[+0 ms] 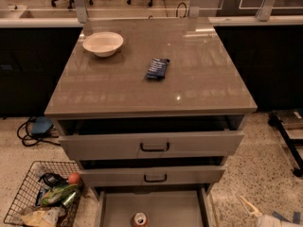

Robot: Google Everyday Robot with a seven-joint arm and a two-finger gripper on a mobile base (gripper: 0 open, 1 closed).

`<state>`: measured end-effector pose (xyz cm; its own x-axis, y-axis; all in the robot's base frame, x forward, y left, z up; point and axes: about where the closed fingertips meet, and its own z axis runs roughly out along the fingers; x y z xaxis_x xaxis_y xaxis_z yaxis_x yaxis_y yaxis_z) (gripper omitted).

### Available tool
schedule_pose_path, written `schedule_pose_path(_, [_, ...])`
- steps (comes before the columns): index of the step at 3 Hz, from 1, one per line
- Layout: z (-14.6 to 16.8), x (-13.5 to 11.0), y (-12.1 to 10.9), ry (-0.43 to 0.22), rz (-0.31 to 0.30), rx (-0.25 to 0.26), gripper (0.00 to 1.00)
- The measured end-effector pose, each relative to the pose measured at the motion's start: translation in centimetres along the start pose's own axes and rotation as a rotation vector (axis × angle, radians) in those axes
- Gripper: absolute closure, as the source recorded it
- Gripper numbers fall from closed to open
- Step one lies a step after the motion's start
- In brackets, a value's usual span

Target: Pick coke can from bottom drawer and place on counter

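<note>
Upright coke can (139, 219), gripper (247, 206) lower right

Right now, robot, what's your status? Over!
Gripper low right, outside the bottom drawer. Coke can upright on drawer floor, near front. Nothing covering it. Counter holds bowl and snack packet.

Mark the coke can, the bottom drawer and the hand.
coke can (139, 219), camera view, on its silver top.
bottom drawer (165, 205), camera view, on its bare grey floor.
hand (248, 206), camera view, low in the right corner over the speckled floor, on its pale tip.
</note>
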<state>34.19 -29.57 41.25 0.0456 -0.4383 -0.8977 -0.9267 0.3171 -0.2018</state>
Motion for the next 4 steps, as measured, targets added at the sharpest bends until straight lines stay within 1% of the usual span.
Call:
schedule_pose_path(1, [4.4, 3.6, 3.3, -0.062, 0.039, -0.053, 0.0])
schedule_pose_path(2, [4.9, 3.8, 3.2, -0.07, 0.047, -0.049, 0.0])
schedule_pose_path(3, [9.3, 4.8, 3.2, -0.107, 0.07, -0.055, 0.0])
schedule_pose_path(4, [13.0, 5.1, 3.4, -0.141, 0.077, -0.08, 0.0])
